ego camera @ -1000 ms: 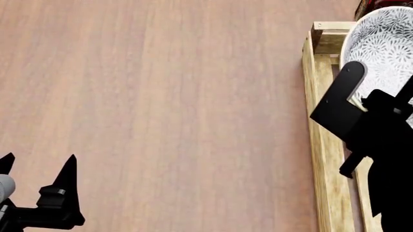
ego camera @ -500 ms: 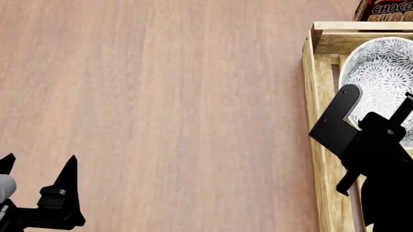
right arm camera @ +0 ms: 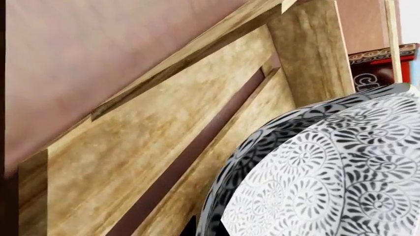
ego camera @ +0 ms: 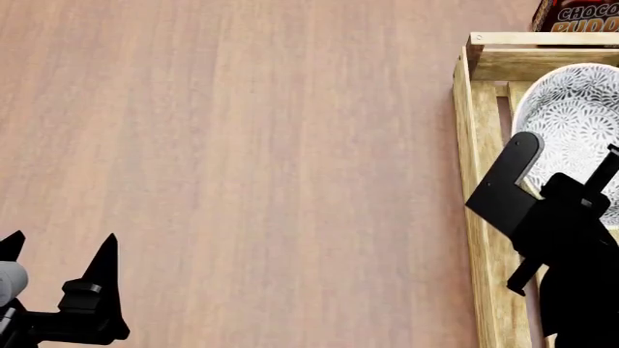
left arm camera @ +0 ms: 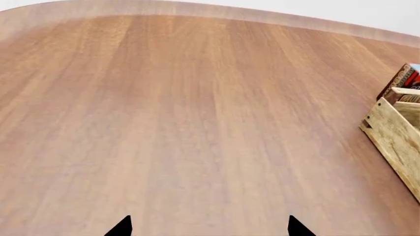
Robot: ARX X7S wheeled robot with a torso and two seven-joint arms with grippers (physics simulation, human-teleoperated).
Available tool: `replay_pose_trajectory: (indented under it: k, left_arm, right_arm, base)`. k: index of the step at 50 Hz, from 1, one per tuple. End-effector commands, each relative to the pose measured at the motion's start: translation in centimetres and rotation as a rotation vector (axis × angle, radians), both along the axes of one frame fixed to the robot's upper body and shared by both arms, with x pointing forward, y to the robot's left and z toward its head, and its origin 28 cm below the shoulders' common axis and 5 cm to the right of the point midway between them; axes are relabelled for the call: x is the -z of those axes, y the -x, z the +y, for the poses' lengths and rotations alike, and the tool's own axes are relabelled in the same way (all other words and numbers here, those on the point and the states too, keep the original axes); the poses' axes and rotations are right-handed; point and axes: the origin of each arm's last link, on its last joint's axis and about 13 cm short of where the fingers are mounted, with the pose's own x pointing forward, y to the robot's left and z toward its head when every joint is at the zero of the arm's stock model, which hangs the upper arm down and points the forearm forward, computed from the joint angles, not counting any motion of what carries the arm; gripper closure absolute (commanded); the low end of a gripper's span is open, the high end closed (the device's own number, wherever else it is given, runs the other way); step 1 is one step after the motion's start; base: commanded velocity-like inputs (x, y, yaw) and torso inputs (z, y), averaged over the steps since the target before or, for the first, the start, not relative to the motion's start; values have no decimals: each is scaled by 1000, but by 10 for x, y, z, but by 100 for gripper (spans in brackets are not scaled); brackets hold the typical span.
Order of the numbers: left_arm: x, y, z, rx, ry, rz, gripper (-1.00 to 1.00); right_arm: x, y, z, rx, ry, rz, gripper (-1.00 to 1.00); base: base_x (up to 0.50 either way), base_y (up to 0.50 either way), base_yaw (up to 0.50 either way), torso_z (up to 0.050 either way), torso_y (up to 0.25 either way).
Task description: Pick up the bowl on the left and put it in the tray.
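The bowl (ego camera: 575, 109), white with a grey-blue floral pattern, sits low inside the far end of the tray (ego camera: 467, 145), a light-wood slatted crate at the right. My right gripper (ego camera: 569, 147) is shut on the bowl's near-left rim. In the right wrist view the bowl (right arm camera: 328, 187) fills the lower right corner beside the tray's slats (right arm camera: 151, 147), with only a sliver of the dark right gripper (right arm camera: 206, 228) showing at the bottom edge. My left gripper (ego camera: 58, 243) stands open over bare table at the lower left, far from both. In its own view the left gripper (left arm camera: 206, 228) holds nothing.
A chocolate pudding box (ego camera: 580, 14) stands just beyond the tray's far end, also seen as the box (right arm camera: 374, 69) behind the corner post. The left wrist view shows the tray's corner (left arm camera: 394, 137) and the wooden table's far edge (left arm camera: 196, 7).
My right gripper and the bowl have come down and towards me into the tray, uncovering the pudding box behind. The left arm has not moved.
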Motion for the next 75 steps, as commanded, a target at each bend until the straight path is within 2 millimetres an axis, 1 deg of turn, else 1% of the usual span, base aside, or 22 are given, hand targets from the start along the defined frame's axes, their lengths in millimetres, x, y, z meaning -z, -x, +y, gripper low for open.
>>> replay_pose_trajectory:
  k: [1,8,9,19,29,34,35,36,39,43,46,47,52,58,64,66,68,70,71,75]
  left_arm:
    - [0,0,0,0,-2,0,-100]
    - [-1,0,0,-1,-2,0,-100]
    - [-1,0,0,-2,-2,0,-100]
    - [0,0,0,-1,-3,1,-100]
    - [0,0,0,-1,-4,1,-100]
    - [-1,0,0,-1,-4,-2,-100]
    - [-1,0,0,-1,-4,-3,-100]
    - [-2,1,0,0,-3,-6,-100]
    - [-3,2,-1,2,-2,-9,-100]
    - [-5,3,0,1,-1,-14,-100]
    - [-7,4,0,2,-1,-18,-100]
    - [-8,4,0,3,-1,-22,-100]
    - [-8,5,0,2,-3,-25,-100]
    - [-10,5,-1,4,-6,-27,-100]
    - [-11,6,-1,3,-9,-30,-100]
    - [-11,6,-1,2,-7,-34,-100]
    - [-11,6,0,1,-7,-33,-100]
    - [-10,7,0,0,-8,-31,-100]
    - [-10,7,0,-2,-8,-31,-100]
    - [-11,7,1,-6,-8,-35,-100]
  right_arm:
    - [-1,-2,0,-5,17,-4,100]
    - [2,-1,1,-11,20,9,100]
    - [2,-1,1,-11,21,9,-100]
    - [5,0,1,-18,17,18,-100]
    - [3,2,2,-21,17,17,-100]
    - [-9,6,3,-30,22,-3,-100]
    - [-13,6,3,-33,23,-12,-100]
    - [-21,6,3,-34,21,-33,-100]
    - [-33,11,5,-49,30,-52,-100]
    - [-55,21,8,-78,44,-97,-100]
    - [-64,27,9,-91,56,-108,-100]
    - [-70,31,10,-100,64,-116,-100]
    - [-85,43,12,-125,82,-127,-100]
    - [-97,58,16,-161,106,-142,-100]
    - [-99,75,21,-213,133,-145,-100]
    - [-97,85,25,-245,136,-166,-100]
    - [-95,89,26,-256,128,-172,-100]
    - [-93,95,27,-266,131,-193,-100]
    - [-90,100,28,-269,133,-231,-100]
    - [-86,112,33,-265,89,-290,-100]
  base:
    - [0,0,0,0,0]
    - [0,0,0,0,1]
    - [0,0,0,0,0]
    - [0,0,0,0,0]
    - [0,0,0,0,0]
    - [0,0,0,0,0]
    - [0,0,0,0,0]
    - [0,0,0,0,0]
    - [0,0,0,0,0]
    - [0,0,0,0,0]
    - [0,0,0,0,0]
    - [0,0,0,0,0]
    - [0,0,0,0,0]
    - [0,0,0,0,0]
    - [0,0,0,0,0]
    - [0,0,0,0,0]
    - [0,0,0,0,0]
    - [0,0,0,0,0]
    - [0,0,0,0,0]
    - [0,0,0,0,0]
